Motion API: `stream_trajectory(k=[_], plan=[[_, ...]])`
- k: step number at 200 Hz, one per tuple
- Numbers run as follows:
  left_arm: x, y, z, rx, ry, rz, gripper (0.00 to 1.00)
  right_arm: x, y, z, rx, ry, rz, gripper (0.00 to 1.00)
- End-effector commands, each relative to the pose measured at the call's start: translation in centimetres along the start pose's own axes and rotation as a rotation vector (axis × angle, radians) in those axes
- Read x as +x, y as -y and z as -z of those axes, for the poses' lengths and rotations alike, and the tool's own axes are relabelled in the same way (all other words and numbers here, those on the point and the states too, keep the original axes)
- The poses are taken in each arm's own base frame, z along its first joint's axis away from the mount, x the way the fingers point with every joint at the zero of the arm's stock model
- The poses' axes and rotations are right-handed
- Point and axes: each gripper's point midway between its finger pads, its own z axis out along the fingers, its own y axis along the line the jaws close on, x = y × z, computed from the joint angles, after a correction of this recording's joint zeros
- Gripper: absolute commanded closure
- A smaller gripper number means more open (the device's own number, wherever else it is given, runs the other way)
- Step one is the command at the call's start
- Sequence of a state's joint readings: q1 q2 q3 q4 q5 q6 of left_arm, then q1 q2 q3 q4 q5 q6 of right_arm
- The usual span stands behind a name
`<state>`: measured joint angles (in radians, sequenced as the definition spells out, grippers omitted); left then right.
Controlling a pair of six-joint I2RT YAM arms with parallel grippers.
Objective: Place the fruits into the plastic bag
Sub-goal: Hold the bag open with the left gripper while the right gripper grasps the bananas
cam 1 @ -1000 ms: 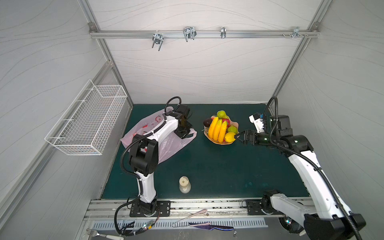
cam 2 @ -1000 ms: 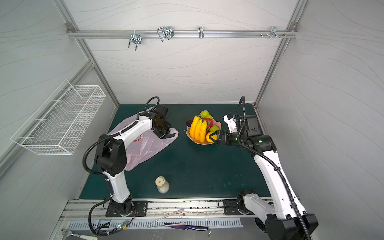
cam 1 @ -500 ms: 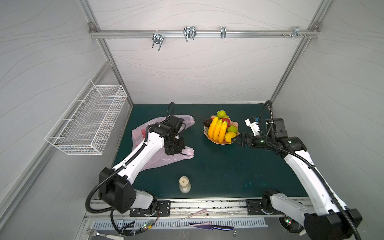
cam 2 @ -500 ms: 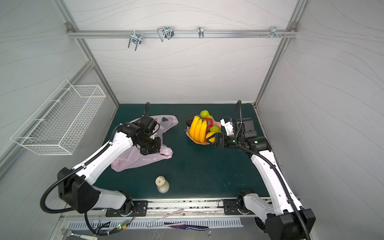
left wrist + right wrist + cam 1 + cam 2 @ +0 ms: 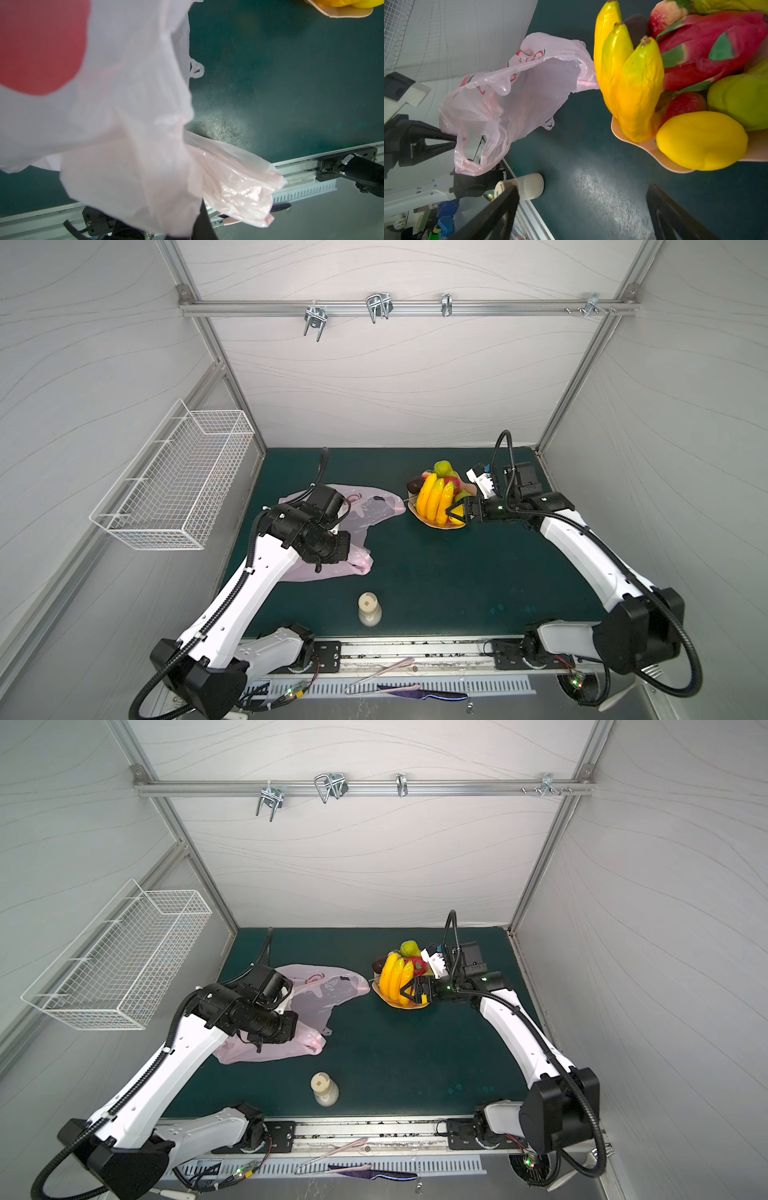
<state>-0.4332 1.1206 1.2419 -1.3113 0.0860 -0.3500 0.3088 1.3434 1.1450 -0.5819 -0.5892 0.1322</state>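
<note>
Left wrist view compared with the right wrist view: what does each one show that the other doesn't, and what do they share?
Only the left wrist: a big blurred red print close to the lens, and the right arm's base at the front edge of the table. Only the right wrist: the left gripper shut on the plastic bag, the bag's open mouth, a white bottle, the wire basket. Both: the bag, the peach dish, yellow fruits, the green table.

Blurred plastic bag [image 5: 108,128]; dish [image 5: 345,12] cropped at edge
</note>
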Motion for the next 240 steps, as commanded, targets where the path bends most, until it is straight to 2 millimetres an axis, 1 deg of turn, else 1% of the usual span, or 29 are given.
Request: stream_trajectory(k=[1,16,32,55,79,103,117,146,165,184,230,240], plan=[[-0.1,0.2,0.4,0.010,0.014,-0.027,1.00,-2.3,-0.6,-0.4,-0.059,0.041,0.084,0.07],[-0.2,-0.1,0.5,-0.003,0.021,-0.010,1.00,-2.8,0.4,-1.3,-0.054,0.040,0.067,0.09],[-0.4,0.3,0.3,0.022,0.033,0.010,1.00,-3.0,1.2,-2.0,-0.052,0.037,0.055,0.13],[-0.5,0.3,0.1,0.021,0.041,0.023,1.00,-3.5,1.7,-2.7,-0.050,0.057,0.062,0.14],[-0.4,0.4,0.1,0.030,0.038,0.028,1.00,-4.1,2.8,-3.5,-0.033,0.066,0.064,0.16],[-0.4,0.5,0.2,0.035,0.033,0.026,1.00,-4.8,3.1,-4.1,-0.045,0.075,0.074,0.20],[-0.4,0.4,0.3,0.032,0.041,0.021,1.00,-4.8,3.1,-4.5,-0.059,0.063,0.073,0.24],[-0.4,0.4,0.6,0.033,0.052,0.017,1.00,-4.8,3.3,-4.5,-0.069,0.068,0.071,0.29],[-0.3,0.4,0.5,0.034,0.048,0.017,1.00,-4.9,2.9,-4.7,-0.101,0.080,0.079,0.31],[-0.3,0.5,0.6,0.038,0.051,0.018,1.00,-4.8,3.0,-5.0,-0.109,0.072,0.077,0.34],[-0.2,0.5,0.8,0.043,0.052,0.014,1.00,-4.4,3.8,-5.5,-0.099,0.057,0.070,0.35],[-0.1,0.5,0.7,0.043,0.051,0.014,1.00,-4.3,4.1,-5.4,-0.089,0.058,0.067,0.32]])
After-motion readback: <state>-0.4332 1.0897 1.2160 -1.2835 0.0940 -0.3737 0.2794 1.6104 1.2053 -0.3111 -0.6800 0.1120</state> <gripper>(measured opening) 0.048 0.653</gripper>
